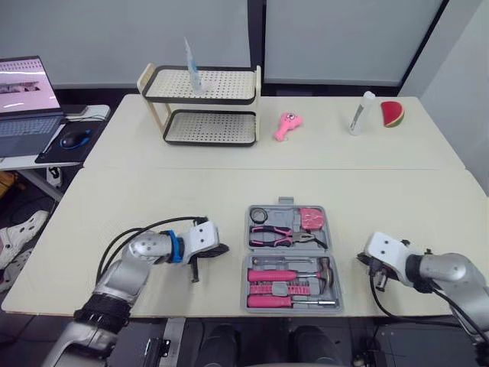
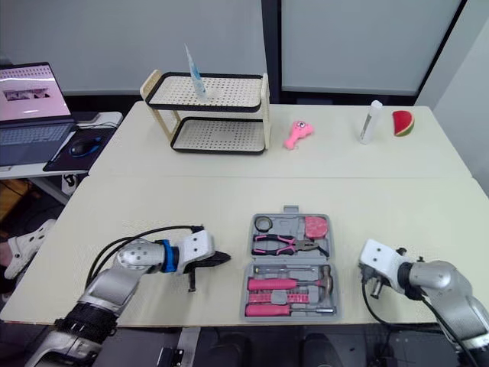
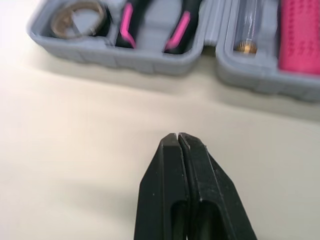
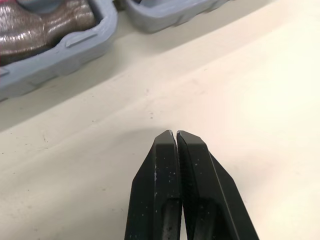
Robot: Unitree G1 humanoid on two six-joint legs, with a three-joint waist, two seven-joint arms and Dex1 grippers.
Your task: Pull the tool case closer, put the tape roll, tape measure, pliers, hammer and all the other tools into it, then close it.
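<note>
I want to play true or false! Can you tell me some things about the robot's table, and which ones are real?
1. The tool case is open. True.
2. The left gripper holds the pliers. False: it is shut on nothing, and the pliers lie in the case.
3. The hammer lies in the case. True.
4. The right gripper is wide open. False: its fingers are pressed together.
5. The watermelon slice sits on the rack. False: it lies on the table, away from the rack.
</note>
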